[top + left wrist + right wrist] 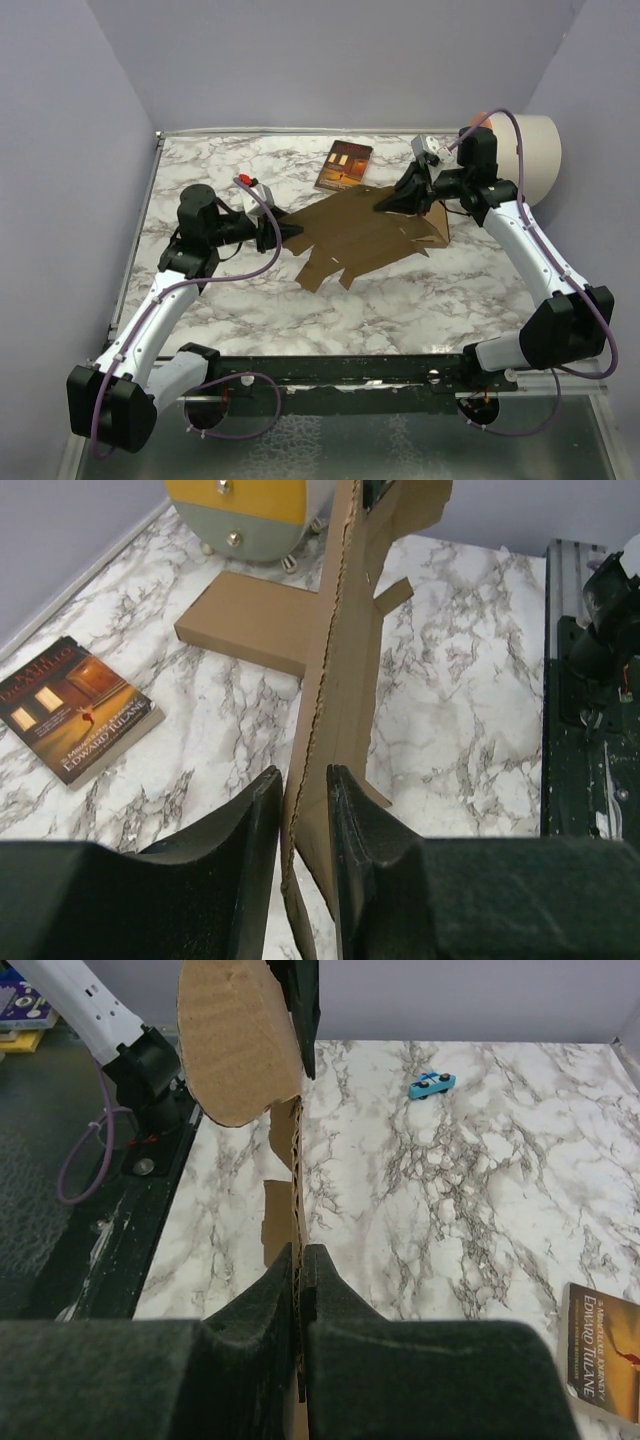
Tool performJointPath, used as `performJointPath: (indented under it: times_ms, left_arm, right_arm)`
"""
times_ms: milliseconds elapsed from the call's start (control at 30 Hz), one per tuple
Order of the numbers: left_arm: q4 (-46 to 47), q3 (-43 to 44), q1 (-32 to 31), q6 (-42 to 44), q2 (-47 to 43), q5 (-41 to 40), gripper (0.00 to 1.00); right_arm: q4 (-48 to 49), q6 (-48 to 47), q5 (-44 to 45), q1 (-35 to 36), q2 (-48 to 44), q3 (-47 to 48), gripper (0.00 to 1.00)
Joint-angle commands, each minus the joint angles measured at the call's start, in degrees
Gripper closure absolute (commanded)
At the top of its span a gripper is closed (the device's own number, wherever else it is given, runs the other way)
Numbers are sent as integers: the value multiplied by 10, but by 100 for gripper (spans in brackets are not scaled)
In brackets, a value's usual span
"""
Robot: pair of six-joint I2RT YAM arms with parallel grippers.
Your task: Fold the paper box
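So the paper box (355,235) is held up above the marble table (420,300), not folded up yet, basically one wide die-cut sheet. Each arm is at an end of it. The left gripper (290,232) has its fingers either side of the left edge and is still slightly open, not pinching it yet. The right gripper (388,205) is clamped hard on the far right edge, with the cardboard squeezed thin between the pads.

My guess is they'll be holding opposite ends so the sheet can't slide while one side bends a panel along a crease.

The sheet itself is plain brown corrugated, with jagged tabs along the near edge and a rounded flap sticking up by the right arm. The book (343,165) just behind it and the slim brown carton (250,630) aren't being touched.
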Motion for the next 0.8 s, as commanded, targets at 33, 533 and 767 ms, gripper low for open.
performJointPath:
  times_ms: [33, 533, 767]
  left_arm:
    - [83, -26, -3, -49, -14, 5, 74]
    - [76, -25, -3, -47, 4, 26, 87]
    - [75, -23, -3, -47, 7, 34, 100]
  right_arm:
    - [5, 18, -19, 0, 5, 18, 99]
    - [22, 38, -33, -4, 5, 13, 99]
    - [25, 40, -34, -5, 5, 11, 99]
